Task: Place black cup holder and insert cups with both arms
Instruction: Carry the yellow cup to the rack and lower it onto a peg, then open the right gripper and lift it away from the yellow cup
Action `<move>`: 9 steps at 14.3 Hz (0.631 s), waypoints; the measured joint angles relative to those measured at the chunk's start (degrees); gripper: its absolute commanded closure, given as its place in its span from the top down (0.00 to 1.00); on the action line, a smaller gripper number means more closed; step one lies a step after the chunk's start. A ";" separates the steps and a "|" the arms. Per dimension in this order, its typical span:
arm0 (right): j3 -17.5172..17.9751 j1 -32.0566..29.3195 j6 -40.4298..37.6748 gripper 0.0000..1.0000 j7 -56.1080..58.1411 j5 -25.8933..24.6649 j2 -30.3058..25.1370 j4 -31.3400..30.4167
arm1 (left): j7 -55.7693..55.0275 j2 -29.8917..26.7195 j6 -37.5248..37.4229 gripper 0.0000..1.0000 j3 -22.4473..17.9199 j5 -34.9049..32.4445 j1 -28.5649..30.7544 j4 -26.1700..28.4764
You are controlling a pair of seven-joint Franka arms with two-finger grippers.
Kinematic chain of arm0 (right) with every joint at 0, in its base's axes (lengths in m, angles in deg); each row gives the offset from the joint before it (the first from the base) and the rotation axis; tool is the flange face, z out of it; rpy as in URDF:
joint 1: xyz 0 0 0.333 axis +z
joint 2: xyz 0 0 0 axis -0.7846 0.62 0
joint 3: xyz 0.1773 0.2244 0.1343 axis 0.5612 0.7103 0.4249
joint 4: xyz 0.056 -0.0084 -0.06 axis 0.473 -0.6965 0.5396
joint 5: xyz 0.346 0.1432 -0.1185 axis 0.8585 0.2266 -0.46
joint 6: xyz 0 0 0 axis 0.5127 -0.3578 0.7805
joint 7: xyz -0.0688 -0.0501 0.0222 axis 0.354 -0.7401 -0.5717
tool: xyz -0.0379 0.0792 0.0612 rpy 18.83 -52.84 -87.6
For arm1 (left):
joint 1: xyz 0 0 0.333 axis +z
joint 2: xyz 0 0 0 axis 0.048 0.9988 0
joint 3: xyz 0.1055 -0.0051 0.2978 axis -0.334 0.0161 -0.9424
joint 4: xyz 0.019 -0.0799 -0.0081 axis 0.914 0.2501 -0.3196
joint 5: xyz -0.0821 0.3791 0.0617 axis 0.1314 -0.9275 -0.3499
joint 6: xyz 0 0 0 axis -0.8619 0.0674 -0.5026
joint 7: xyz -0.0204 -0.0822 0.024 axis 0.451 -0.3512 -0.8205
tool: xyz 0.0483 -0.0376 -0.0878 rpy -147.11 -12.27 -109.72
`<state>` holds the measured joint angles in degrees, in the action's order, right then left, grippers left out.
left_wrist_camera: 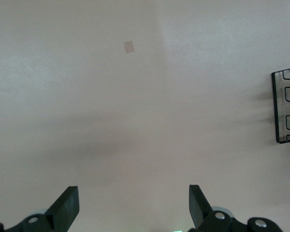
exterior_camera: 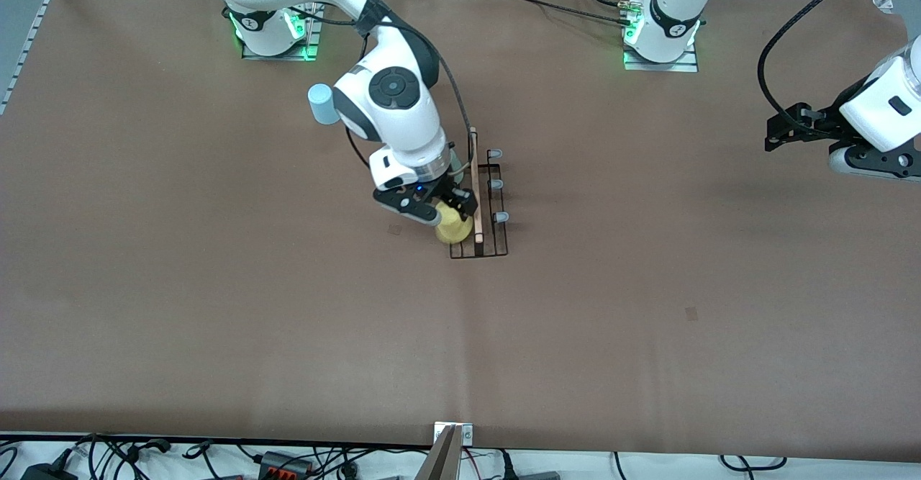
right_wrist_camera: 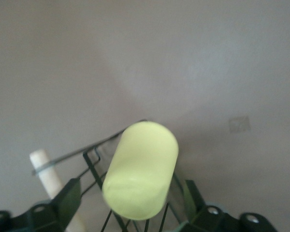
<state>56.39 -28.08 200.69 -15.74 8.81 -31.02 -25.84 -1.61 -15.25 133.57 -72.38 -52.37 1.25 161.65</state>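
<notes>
Yellow cup at the rack, my left arm waiting aside

The lower half of the front view is bare brown table, open to its near edge. At centre frame stands the black cup holder; my right gripper is over its nearer end, jaws parted either side of the yellow cup, though whether they press it I cannot tell. A mint-green cup peeks out by my wrist. Upper left of centre sits the light-blue cup. At the right edge my left gripper waits over bare table, jaws wide apart and holding nothing.
</notes>
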 measured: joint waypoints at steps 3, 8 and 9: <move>-0.55 -4.78 -3.72 1.00 3.98 0.00 -4.86 -0.09 | 0.00 0.00 0.00 1.00 0.00 0.00 0.00 -0.01; 4.55 -21.80 -15.22 1.00 12.98 1.30 -22.91 -6.72 | 0.00 0.00 0.00 1.00 0.00 0.00 -0.02 -0.03; 4.99 -24.61 -17.20 1.00 16.42 3.10 -25.77 -8.06 | 0.00 0.00 0.00 1.00 0.00 0.00 -0.02 -0.04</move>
<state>61.38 -52.69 183.49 0.68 11.91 -56.79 -33.90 -1.61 -15.25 133.57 -72.38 -52.36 1.23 161.61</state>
